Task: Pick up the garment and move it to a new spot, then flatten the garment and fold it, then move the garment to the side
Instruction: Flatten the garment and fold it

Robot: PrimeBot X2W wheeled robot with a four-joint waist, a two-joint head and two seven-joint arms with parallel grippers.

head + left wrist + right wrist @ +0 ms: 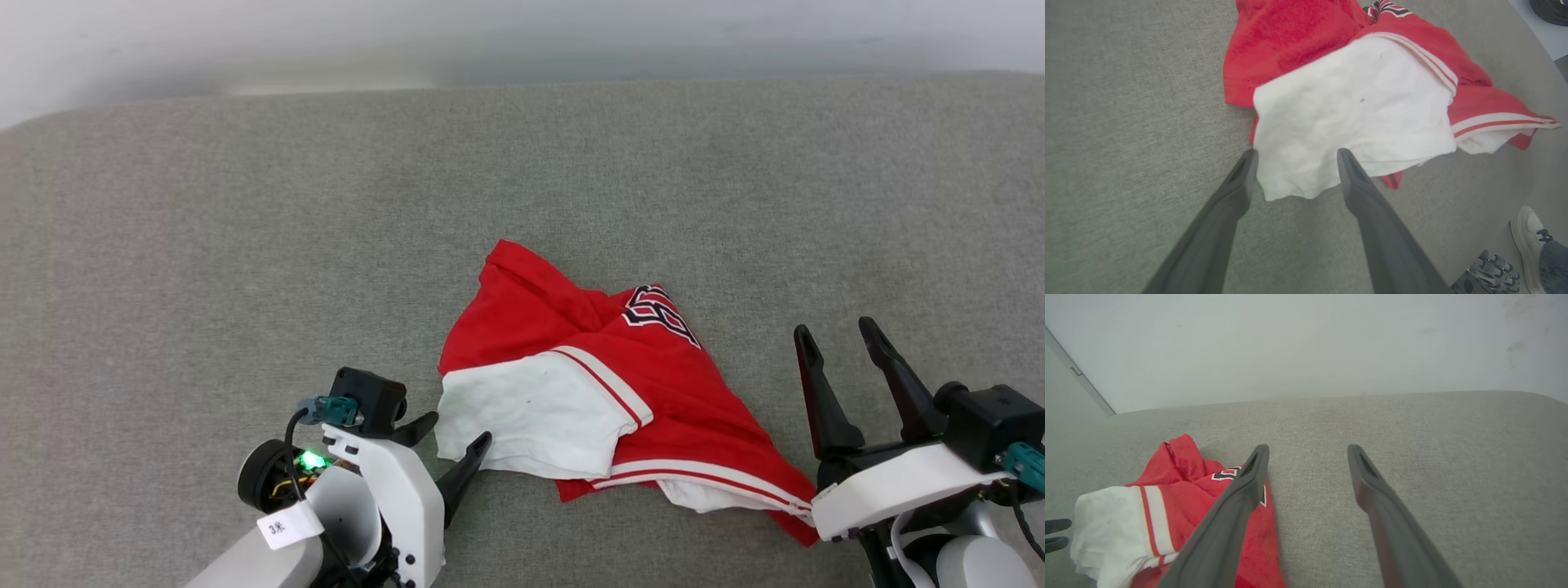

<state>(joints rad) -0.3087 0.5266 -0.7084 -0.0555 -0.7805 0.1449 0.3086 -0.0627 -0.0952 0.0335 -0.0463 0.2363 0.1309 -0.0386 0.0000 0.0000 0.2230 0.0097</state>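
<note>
While the shirt (604,376) lies crumpled on the grey cloth-covered surface (245,204) with nothing lifted, the first step, the pick-up, looks to be the one in hand. The left jaws stand wide, and the corner of the white sleeve (1347,118) lies right between their fingertips (1247,167); whether the tips touch the cloth I cannot tell. The right jaws are wide as well and hold nothing, with the red body of the shirt off to their left and its near hem corner close to their base. Next, I judge, the left jaws need to go low enough to catch the sleeve layers before closing, and the right jaws can stay open about where they are. Folds hide most of the black lettering (660,314), so it cannot be read. The other sleeve is tucked under, and the hem corner runs beneath the right arm's white housing (890,490). Beyond the left jaws' right finger, a person's shoe (1529,241) is cut off by the frame edge.
</note>
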